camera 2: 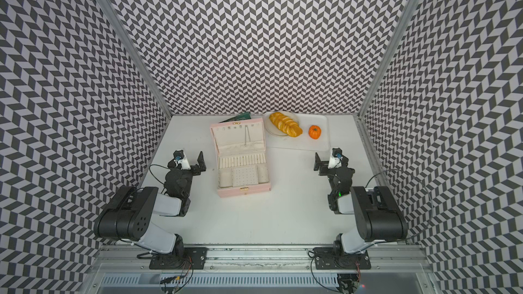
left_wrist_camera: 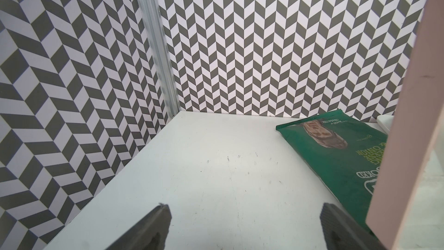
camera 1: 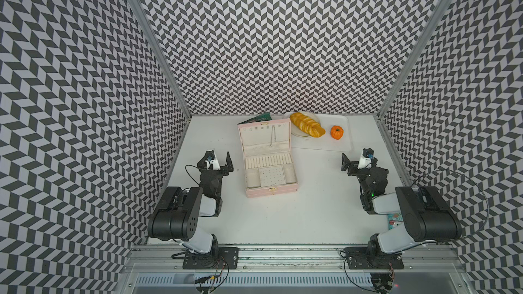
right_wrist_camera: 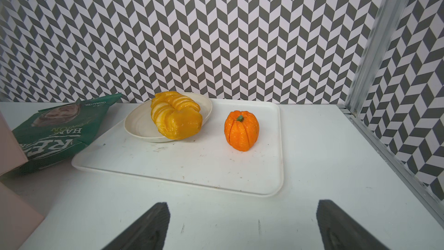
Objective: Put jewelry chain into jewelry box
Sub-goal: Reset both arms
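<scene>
You are resting both arms on either side of the jewelry box [camera 1: 271,192], which is sitting open toward the bench's far edge with its lid standing up. The jewelry chain [camera 1: 273,136] is hanging inside that lid, seemingly from a hook, so the task is looking done. The left gripper [left_wrist_camera: 245,206] is standing with jaws wide apart over bare bench, empty. The right gripper [right_wrist_camera: 242,203] is likewise spread and empty, facing the white tray [right_wrist_camera: 264,176]. Probably you are parking them clear of the chain.

The walls [camera 1: 283,38] are patterned in black-and-white chevrons; the box [camera 1: 254,193] is coloured pale pink, the bag [left_wrist_camera: 336,152] green, the pumpkin [right_wrist_camera: 241,131] orange.
</scene>
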